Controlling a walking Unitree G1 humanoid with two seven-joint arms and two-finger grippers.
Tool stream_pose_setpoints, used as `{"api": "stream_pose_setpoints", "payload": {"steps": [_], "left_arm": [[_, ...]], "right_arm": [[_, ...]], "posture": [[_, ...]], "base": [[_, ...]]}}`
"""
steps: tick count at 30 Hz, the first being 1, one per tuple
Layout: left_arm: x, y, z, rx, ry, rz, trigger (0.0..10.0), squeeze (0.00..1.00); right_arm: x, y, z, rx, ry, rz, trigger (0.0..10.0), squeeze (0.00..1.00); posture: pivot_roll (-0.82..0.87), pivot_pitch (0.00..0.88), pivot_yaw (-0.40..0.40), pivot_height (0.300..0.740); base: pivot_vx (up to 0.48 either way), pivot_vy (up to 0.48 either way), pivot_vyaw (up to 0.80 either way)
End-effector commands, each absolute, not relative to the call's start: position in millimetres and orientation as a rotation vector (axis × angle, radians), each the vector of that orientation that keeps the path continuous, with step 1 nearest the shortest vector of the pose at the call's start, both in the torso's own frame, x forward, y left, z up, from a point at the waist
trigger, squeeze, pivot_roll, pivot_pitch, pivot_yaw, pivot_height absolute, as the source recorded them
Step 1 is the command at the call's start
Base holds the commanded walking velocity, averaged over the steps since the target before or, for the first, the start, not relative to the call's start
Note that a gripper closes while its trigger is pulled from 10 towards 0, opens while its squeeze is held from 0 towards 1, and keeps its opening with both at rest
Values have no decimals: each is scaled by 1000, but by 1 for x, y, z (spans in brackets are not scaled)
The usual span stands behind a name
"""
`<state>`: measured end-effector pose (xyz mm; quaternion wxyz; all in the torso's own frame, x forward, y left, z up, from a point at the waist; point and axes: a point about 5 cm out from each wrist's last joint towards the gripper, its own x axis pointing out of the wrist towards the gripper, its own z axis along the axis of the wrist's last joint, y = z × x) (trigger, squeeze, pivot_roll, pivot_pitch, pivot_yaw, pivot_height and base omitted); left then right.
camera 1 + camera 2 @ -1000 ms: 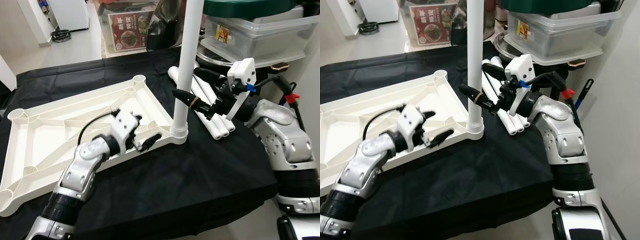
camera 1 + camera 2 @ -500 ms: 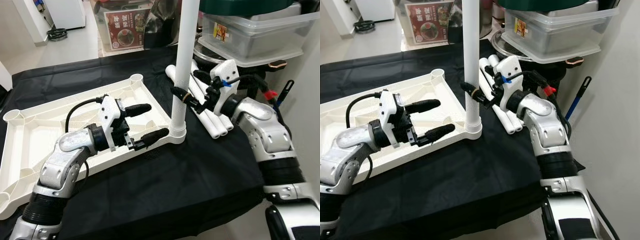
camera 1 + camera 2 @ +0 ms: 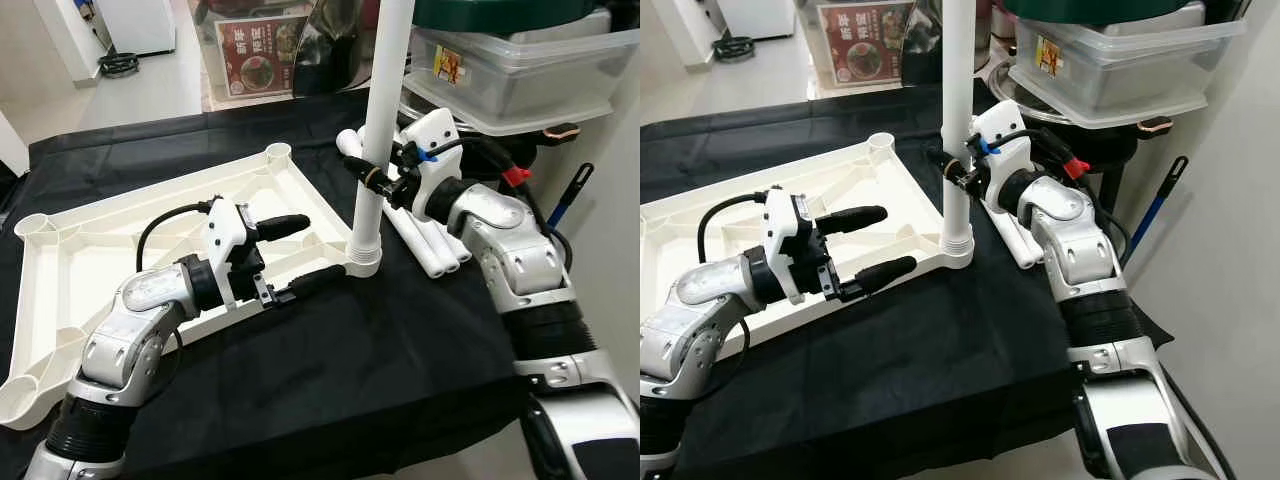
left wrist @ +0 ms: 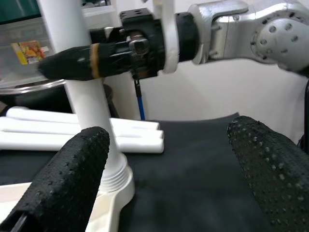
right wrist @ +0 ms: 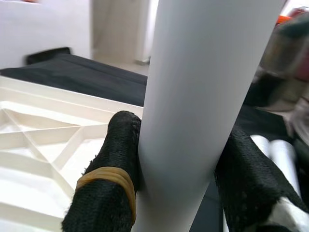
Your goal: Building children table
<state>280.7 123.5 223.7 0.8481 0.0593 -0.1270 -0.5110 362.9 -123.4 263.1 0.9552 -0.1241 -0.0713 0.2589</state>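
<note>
You have one tabletop point(image 3: 150, 240) lying upside down on the black cloth point(image 3: 380, 350), one leg point(image 3: 380, 130) standing in its near corner socket, and three spare legs point(image 3: 425, 235) beside it. Your right gripper point(image 5: 178, 159) clasps the standing leg; half a second ago its fingers sat slightly higher. Your left gripper point(image 3: 300, 250) stays spread wide over the tabletop's edge.

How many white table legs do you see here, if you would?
4: one leg upright in the tabletop's corner socket, held by the right claw; three legs lying together beside it.
</note>
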Motion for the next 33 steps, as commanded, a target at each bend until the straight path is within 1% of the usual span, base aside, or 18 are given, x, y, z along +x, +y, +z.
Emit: {"api": "stream_pose_setpoints", "payload": {"steps": [1, 4, 9, 13, 14, 15, 16, 18, 19, 22, 25, 27, 29, 31, 32, 33], "left_arm": [[277, 120, 222, 125, -259, -1092, 10000, 0], [277, 119, 222, 123, -260, -1094, 10000, 0], [276, 116, 222, 111, -263, -1097, 10000, 0], [275, 114, 222, 109, -265, -1102, 10000, 0], [275, 114, 222, 109, -264, -1103, 10000, 0], [275, 114, 222, 109, -264, -1103, 10000, 0], [275, 113, 222, 110, -263, -1105, 10000, 0], [274, 113, 222, 110, -263, -1105, 10000, 0], [274, 114, 222, 111, -262, -1104, 10000, 0], [274, 114, 222, 111, -262, -1103, 10000, 0], [274, 114, 222, 112, -263, -1103, 10000, 0], [274, 114, 223, 113, -262, -1106, 10000, 0], [274, 114, 223, 113, -262, -1106, 10000, 0], [273, 113, 223, 112, -262, -1112, 10000, 0], [273, 113, 223, 112, -262, -1112, 10000, 0], [273, 113, 223, 111, -261, -1115, 10000, 0]], "right_arm": [[365, -125, 242, -284, -43, 431, 0, 0], [365, -123, 241, -278, -38, 426, 0, 0], [359, -99, 229, -164, 24, 423, 0, 0], [356, -93, 228, -161, 38, 421, 0, 0], [357, -94, 227, -172, 47, 408, 10000, 0], [357, -94, 227, -172, 47, 408, 10000, 0], [356, -98, 230, -172, 46, 406, 10000, 365], [356, -100, 232, -165, 38, 413, 10000, 365], [356, -104, 236, -144, 27, 427, 10000, 1000], [355, -110, 243, -125, 13, 448, 10000, 1000], [352, -116, 251, -143, -1, 495, 10000, 1000], [350, -130, 265, -132, -33, 539, 10000, 1000], [350, -130, 265, -132, -33, 539, 10000, 1000], [344, -141, 279, -115, -69, 605, 10000, 1000], [344, -141, 279, -115, -69, 605, 10000, 1000], [342, -144, 283, -111, -91, 649, 10000, 1000]], "posture": [[-83, 97, -9, 740], [-83, 97, -9, 740], [-86, 94, -12, 740], [-83, 93, -13, 740], [-83, 94, -11, 740], [-83, 94, -11, 740], [-80, 94, -12, 740], [-80, 94, -12, 740], [-81, 93, -9, 740], [-80, 92, -12, 740], [-80, 92, -14, 740], [-83, 89, -13, 740], [-83, 89, -13, 740], [-83, 88, -12, 740], [-83, 88, -12, 740], [-83, 88, -12, 740]], "base": [[0, 0, 0], [0, 0, 0], [0, 0, 0], [0, 0, 0], [0, 0, 0], [0, 0, 0], [0, 0, 0], [0, 0, 0], [0, 0, 0], [0, 0, 0], [0, 0, 0], [0, 0, 0], [0, 0, 0], [0, 0, 0], [0, 0, 0], [0, 0, 0]]}}
